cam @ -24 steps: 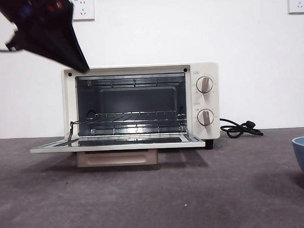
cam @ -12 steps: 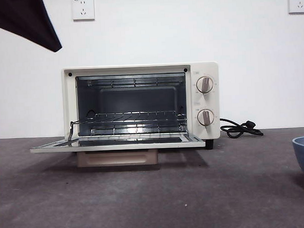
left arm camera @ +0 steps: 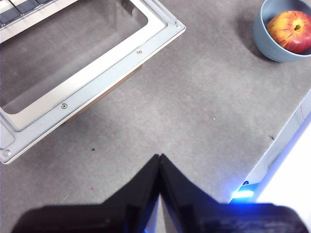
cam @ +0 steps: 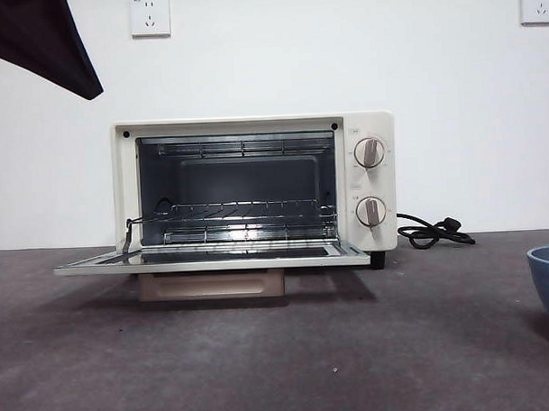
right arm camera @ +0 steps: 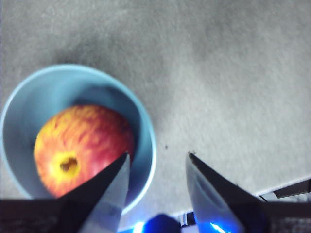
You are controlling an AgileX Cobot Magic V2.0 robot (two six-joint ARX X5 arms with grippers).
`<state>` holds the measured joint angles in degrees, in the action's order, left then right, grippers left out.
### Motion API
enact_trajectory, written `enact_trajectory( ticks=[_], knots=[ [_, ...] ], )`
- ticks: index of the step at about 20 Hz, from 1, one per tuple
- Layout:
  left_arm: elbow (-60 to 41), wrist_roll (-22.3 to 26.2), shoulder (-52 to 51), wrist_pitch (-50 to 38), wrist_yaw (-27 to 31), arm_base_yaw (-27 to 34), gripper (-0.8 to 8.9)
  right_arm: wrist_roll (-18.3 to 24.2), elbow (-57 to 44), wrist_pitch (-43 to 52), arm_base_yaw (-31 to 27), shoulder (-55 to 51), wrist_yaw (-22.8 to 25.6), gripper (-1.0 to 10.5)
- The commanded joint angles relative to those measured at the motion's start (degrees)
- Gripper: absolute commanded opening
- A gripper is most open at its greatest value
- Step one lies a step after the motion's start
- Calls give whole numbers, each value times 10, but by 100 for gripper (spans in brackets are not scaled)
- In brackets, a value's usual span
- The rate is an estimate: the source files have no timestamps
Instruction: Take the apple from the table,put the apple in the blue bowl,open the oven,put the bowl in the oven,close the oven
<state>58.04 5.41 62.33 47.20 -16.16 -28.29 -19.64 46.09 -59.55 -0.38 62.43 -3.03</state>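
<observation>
My right pincer (right arm camera: 156,162) hangs released above the blue bowl (right arm camera: 29,97), one jaw over its rim; the apple (right arm camera: 82,145) sits inside. The left pincer (left arm camera: 160,160) is clenched, empty. A shallow rim grip, I think, risks tipping the bowl before the open oven (cam: 256,184).

Plain white wall (cam: 470,117) (two sockets (cam: 151,15) high up), evenly lit.
</observation>
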Motion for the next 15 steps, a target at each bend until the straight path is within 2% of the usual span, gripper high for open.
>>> enact_trajectory(
  ticks=[1,11,12,13,15],
  knots=[
    [-7,8,-2,1,-3,-2,-6,10,-4,11,0,25,0,195],
    [-7,9,-2,12,-3,-2,-6,18,-14,62,-1,141,10,183],
    [-7,10,-2,13,-3,-2,-6,19,-15,64,-1,147,11,118],
    [-7,10,-2,14,-3,-2,-6,21,-15,68,-1,147,11,-5],
    [-7,11,-2,14,-3,-2,-6,20,-15,76,-1,145,12,-9]
  ],
)
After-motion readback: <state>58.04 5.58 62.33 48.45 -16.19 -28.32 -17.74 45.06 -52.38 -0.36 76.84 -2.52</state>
